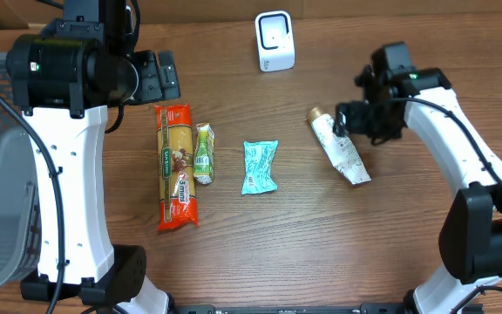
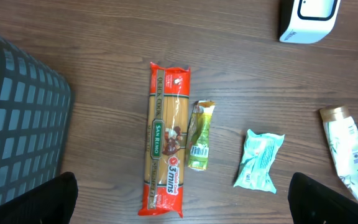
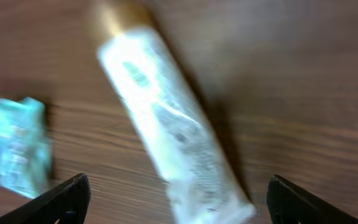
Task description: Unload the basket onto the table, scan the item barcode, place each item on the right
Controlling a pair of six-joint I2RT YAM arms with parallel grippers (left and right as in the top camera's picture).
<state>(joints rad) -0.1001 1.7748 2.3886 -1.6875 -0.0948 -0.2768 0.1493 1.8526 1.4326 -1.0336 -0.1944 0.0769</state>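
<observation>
Tube (image 1: 342,148) lies flat on the tabletop (image 1: 321,253), robot-side of the scanner (image 1: 274,41) toward the right arm. Right end effector (image 1: 353,120) hangs over it, jaws spread, nothing pinched, lined up for a grab I'd guess. Left end effector (image 1: 157,78) is spread too. Teal packet (image 1: 259,166), green sachet (image 1: 203,153) and pasta pack (image 1: 175,166) sit left of the scanner, not blocking.

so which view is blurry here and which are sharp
Right wrist: motion-blurred, the tube and teal packet smeared, print unreadable. Left wrist: sharp, pasta pack label readable. Overhead: sharp and evenly lit.
</observation>
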